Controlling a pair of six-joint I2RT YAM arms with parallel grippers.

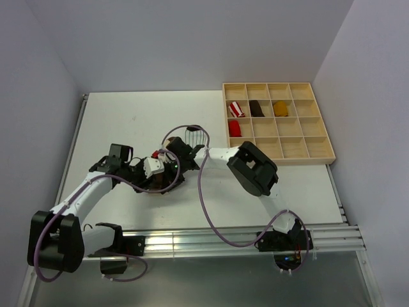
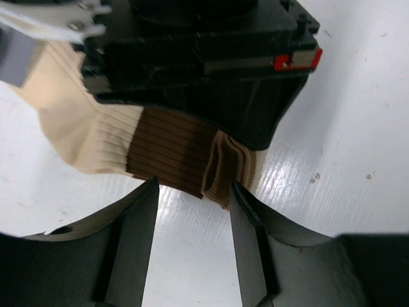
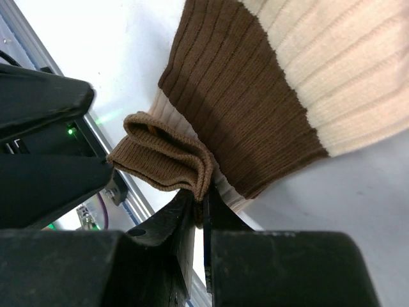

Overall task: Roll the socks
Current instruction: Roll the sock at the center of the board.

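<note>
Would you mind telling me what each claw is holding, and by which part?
The right claw pinches the cream sock by its folded brown end; the left claw is open, holding nothing.

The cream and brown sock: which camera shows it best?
The right wrist view: the cream and brown sock fills it, its folded brown edge pinched by the right gripper. The left wrist view has that gripper's body covering part of it; the top view barely shows it.

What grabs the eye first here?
Mid-table, the right fingers pinch the folded brown end of a cream-and-brown sock, with the left fingers open at its edge. At the far right, a wooden tray holds four sock bundles: red, striped, dark brown and mustard.
</note>
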